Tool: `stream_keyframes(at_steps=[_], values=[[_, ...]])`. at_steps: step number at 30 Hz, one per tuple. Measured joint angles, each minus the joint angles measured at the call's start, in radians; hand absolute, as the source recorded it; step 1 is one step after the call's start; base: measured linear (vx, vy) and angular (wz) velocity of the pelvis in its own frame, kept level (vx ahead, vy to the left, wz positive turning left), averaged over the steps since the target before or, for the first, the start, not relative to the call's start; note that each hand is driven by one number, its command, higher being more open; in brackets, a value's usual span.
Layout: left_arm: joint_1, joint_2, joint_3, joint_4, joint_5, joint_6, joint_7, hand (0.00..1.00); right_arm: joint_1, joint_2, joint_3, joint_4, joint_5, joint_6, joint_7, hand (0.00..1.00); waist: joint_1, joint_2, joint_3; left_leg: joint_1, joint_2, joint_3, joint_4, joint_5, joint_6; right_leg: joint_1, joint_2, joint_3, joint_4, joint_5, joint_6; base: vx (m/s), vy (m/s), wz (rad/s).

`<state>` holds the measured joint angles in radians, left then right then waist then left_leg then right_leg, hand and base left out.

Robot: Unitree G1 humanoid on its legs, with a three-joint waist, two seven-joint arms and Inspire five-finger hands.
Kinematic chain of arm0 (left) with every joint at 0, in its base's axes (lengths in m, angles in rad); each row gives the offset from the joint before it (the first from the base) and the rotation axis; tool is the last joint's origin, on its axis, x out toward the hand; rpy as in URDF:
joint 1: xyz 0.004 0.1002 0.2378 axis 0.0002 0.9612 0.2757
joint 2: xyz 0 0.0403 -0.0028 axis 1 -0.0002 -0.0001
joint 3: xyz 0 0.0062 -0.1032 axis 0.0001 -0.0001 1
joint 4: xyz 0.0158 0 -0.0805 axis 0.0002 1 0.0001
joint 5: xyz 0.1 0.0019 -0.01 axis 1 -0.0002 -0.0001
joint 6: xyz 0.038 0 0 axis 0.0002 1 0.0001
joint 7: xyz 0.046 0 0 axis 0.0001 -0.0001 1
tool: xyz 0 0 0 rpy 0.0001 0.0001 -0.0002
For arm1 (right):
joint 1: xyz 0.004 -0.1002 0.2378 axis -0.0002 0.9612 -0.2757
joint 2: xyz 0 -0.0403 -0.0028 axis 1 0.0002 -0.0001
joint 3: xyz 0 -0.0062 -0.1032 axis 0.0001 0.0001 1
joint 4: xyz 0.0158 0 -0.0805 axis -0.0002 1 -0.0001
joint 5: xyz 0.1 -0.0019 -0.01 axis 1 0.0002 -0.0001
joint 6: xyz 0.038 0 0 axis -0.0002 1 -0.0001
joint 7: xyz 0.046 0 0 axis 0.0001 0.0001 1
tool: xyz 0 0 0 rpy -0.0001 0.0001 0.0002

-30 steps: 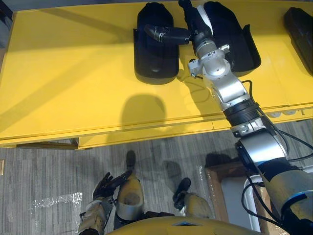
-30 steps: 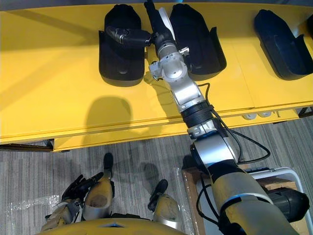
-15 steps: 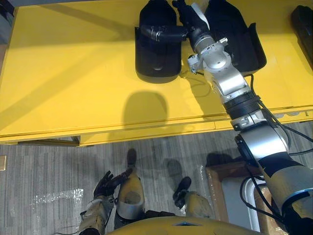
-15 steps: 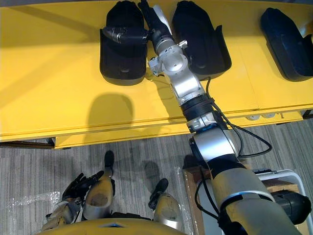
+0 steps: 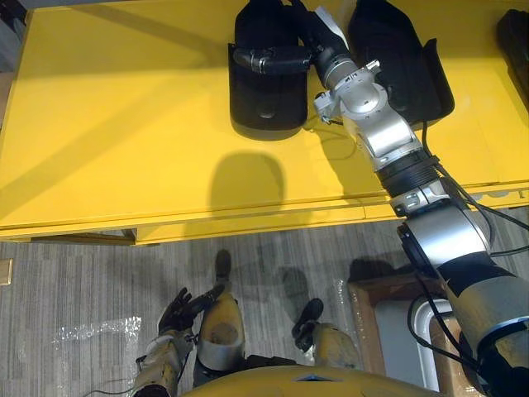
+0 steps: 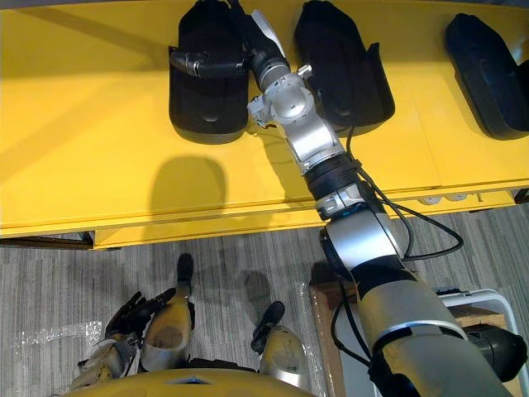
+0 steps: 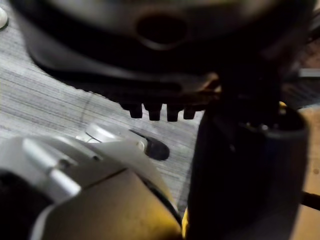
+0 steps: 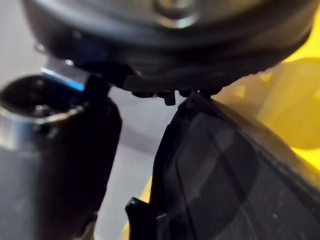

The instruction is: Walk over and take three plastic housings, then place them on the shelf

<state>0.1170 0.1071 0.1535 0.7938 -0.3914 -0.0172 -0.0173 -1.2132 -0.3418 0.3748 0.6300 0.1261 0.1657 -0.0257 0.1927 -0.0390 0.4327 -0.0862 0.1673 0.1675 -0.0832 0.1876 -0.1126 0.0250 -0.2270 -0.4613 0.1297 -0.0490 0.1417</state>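
Three black plastic housings lie on the yellow shelf top [image 5: 116, 124]: the left housing [image 5: 263, 103], the middle housing [image 5: 405, 66] and a third housing [image 6: 488, 74] at the far right. My right hand [image 5: 321, 43] reaches between the left and middle housings. Its thumb [image 5: 264, 58] stretches across the left housing's hollow, and its fingers lie straight along that housing's right wall. In the right wrist view the housing's rim [image 8: 225, 175] stands between the thumb [image 8: 55, 150] and the fingertips. My left hand [image 5: 178, 310] hangs low by the floor, fingers relaxed and holding nothing.
The shelf top's front edge [image 5: 248, 219] runs across the view, with grey floor below it. A white bin [image 6: 483, 298] and a wooden crate [image 5: 372, 310] stand at the lower right. Clear plastic wrap [image 5: 91, 343] lies on the floor at the lower left.
My right hand has slid further away and to the left, so its thumb now lies deeper across the left housing. The housings have not moved.
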Motion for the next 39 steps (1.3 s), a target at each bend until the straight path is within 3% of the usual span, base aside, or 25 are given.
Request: stream_keyframes(at_steps=[11, 17, 23, 27, 29, 32, 33, 34, 37, 39], values=[[0.0, 0.0, -0.003, 0.0, 0.0, 0.0, 0.0, 1.0, -0.025, 0.0, 0.009, 0.006, -0.002, -0.026, -0.003, 1.0, 0.003, 0.002, 0.003, -0.002, 0.001, -0.004, 0.0, -0.001, -0.001, -0.003, -0.001, -0.003, 0.01, -0.009, 0.0, 0.0, 0.0, 0.0], [-0.009, 0.0, -0.007, -0.012, 0.0, 0.0, -0.002, 1.0, -0.055, -0.016, 0.01, 0.006, -0.005, -0.027, -0.006, 1.0, 0.003, 0.007, 0.037, -0.01, 0.003, -0.008, 0.027, -0.011, -0.002, 0.001, -0.002, -0.003, 0.012, -0.009, 0.0, -0.01, -0.002, 0.0], [-0.009, 0.006, -0.017, -0.012, 0.0, -0.004, -0.002, 1.0, -0.055, -0.026, 0.011, -0.007, -0.136, -0.073, -0.04, 1.0, 0.001, 0.006, 0.037, -0.01, 0.003, -0.003, 0.026, -0.011, -0.002, -0.002, -0.002, 0.002, 0.01, -0.009, 0.001, 0.0, -0.004, -0.01], [-0.008, 0.011, -0.019, -0.01, 0.001, -0.006, -0.001, 1.0, -0.012, -0.12, 0.014, -0.249, -0.197, -0.079, -0.056, 1.0, -0.01, 0.001, 0.034, -0.004, 0.003, 0.009, 0.023, -0.011, -0.002, -0.003, -0.001, 0.01, 0.005, -0.005, 0.004, 0.0, -0.01, -0.09], [-0.002, 0.019, -0.017, 0.0, 0.001, -0.009, 0.002, 1.0, 0.047, -0.175, 0.006, -0.468, -0.194, -0.081, -0.057, 1.0, -0.025, -0.011, 0.028, 0.022, 0.004, 0.032, 0.006, -0.011, -0.002, 0.007, 0.001, 0.03, -0.009, 0.002, 0.007, 0.02, -0.011, -0.26], [0.021, 0.058, -0.012, 0.029, 0.006, -0.019, 0.004, 1.0, 0.225, -0.245, -0.086, -0.789, -0.064, -0.082, -0.052, 1.0, -0.083, -0.071, -0.019, 0.045, 0.007, 0.063, 0.001, -0.02, -0.011, 0.013, 0.007, 0.062, -0.035, 0.013, 0.008, 0.03, -0.013, -0.29], [0.024, 0.065, -0.008, 0.04, 0.01, -0.02, 0.004, 1.0, 0.27, -0.257, -0.114, -0.833, -0.041, -0.082, -0.052, 1.0, -0.094, -0.083, -0.036, 0.045, 0.008, 0.069, 0.001, -0.022, -0.013, 0.012, 0.009, 0.067, -0.041, 0.016, 0.008, 0.05, -0.002, -0.47], [0.037, 0.076, 0.009, 0.062, 0.022, -0.024, 0.004, 1.0, 0.383, -0.271, -0.193, -0.899, 0.025, -0.082, -0.058, 1.0, -0.112, -0.112, -0.076, 0.057, 0.014, 0.097, 0.001, -0.031, -0.015, 0.01, 0.015, 0.094, -0.056, 0.028, 0.005, 0.04, 0.003, -0.43], [0.049, 0.087, 0.018, 0.1, 0.072, -0.028, 0.003, 1.0, 0.612, -0.276, -0.359, -0.942, 0.116, -0.093, -0.1, 1.0, -0.138, -0.131, -0.143, 0.08, 0.02, 0.138, -0.001, -0.046, -0.026, 0.009, 0.024, 0.135, -0.078, 0.039, 0.003, 0.01, -0.003, -0.44], [0.053, 0.084, 0.018, 0.134, 0.092, -0.029, 0.001, 1.0, 0.774, -0.249, -0.455, -0.943, 0.129, -0.117, -0.124, 1.0, -0.155, -0.122, -0.184, 0.096, 0.024, 0.171, -0.002, -0.054, -0.029, 0.0, 0.027, 0.166, -0.08, 0.044, 0.001, 0.0, 0.002, -0.49]])
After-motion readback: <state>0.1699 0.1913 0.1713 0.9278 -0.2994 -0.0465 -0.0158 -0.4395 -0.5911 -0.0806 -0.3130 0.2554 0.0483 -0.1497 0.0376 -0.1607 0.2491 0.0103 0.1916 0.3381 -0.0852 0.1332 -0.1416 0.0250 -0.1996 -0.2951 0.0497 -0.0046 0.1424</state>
